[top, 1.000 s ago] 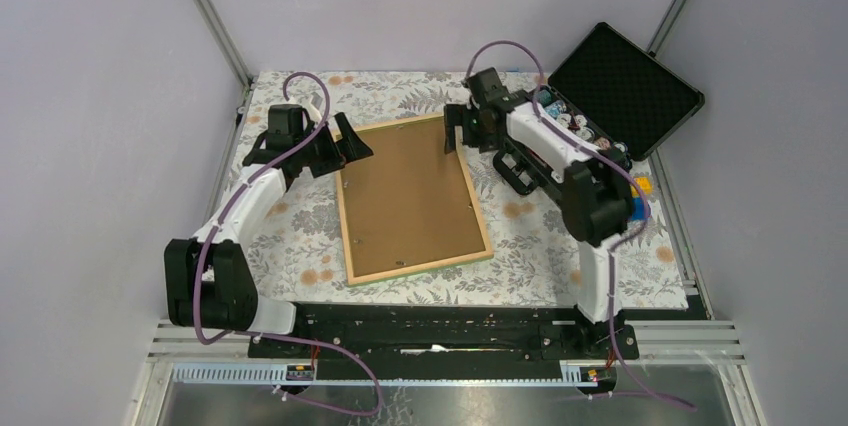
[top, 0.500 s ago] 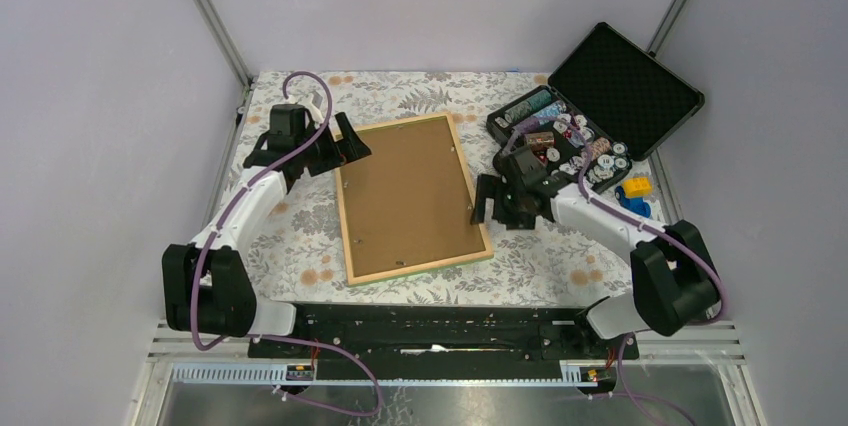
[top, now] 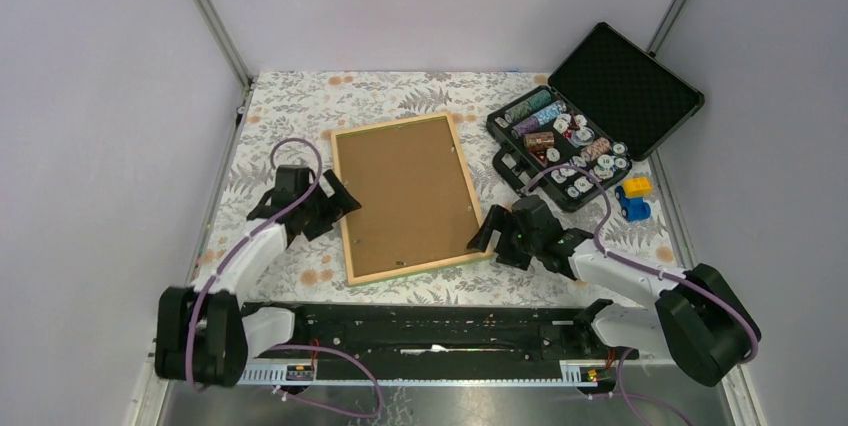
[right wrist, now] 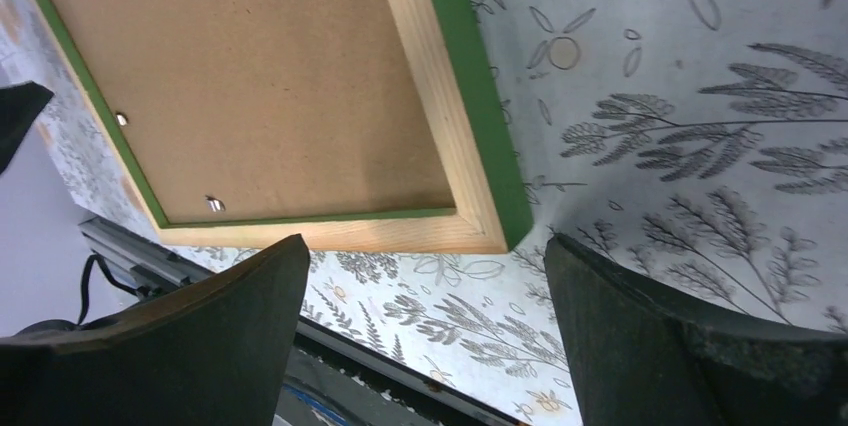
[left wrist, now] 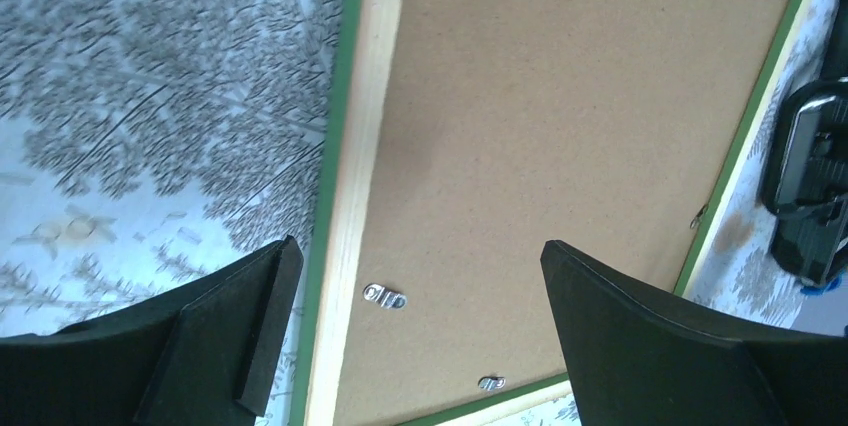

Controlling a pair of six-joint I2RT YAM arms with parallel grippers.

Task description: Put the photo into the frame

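- The right gripper (top: 497, 243) is hovering at the near right corner of the frame (top: 468, 178). Its jaws are standing wide apart and carrying nothing, and its wrist view is showing that corner between the fingers.
- The left gripper (top: 333, 208) is hanging just beside the frame's left long rail, toward the near half. Its jaws are likewise fully apart and empty, and in its wrist view they are straddling the rail.
- The frame is lying face down on the table (top: 300, 111) between the two grippers. Its long axis is running away from the arms and leaning slightly left at the far end. Each arm is facing its own side of the frame, and neither is clearly nearer.
- The backing panel (top: 405, 196) is sitting inside the frame, with small metal clips (left wrist: 385, 296) at its edge.
- The photo is not showing in any view. It is possibly lying under the panel, but this cannot be confirmed.
- The open case of chips (top: 560, 146) is standing beyond the right gripper, apart from the frame.
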